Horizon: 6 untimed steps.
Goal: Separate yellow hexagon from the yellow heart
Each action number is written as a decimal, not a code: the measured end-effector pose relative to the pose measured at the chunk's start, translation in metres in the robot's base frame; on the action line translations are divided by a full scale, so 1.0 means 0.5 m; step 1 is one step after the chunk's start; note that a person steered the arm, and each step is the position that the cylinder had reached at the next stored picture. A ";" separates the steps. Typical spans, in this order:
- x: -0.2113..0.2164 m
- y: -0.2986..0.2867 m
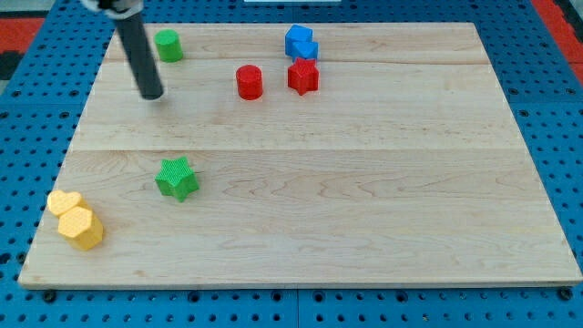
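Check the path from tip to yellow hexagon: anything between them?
Camera view: bare board between my tip and the yellow hexagon. The green star sits to the view's right of that line; the yellow heart touches the hexagon's upper left.

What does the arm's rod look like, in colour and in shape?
My rod is a straight, round bar, dark grey to black and smooth, with no markings or cables visible. My tip ends blunt. At the view's top, a white part with a dark band holds it.
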<state>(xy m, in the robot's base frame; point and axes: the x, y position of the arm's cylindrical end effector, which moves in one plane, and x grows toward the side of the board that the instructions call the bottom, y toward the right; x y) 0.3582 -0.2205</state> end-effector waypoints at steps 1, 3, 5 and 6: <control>0.141 -0.135; 0.337 -0.145; 0.441 -0.053; 0.429 0.066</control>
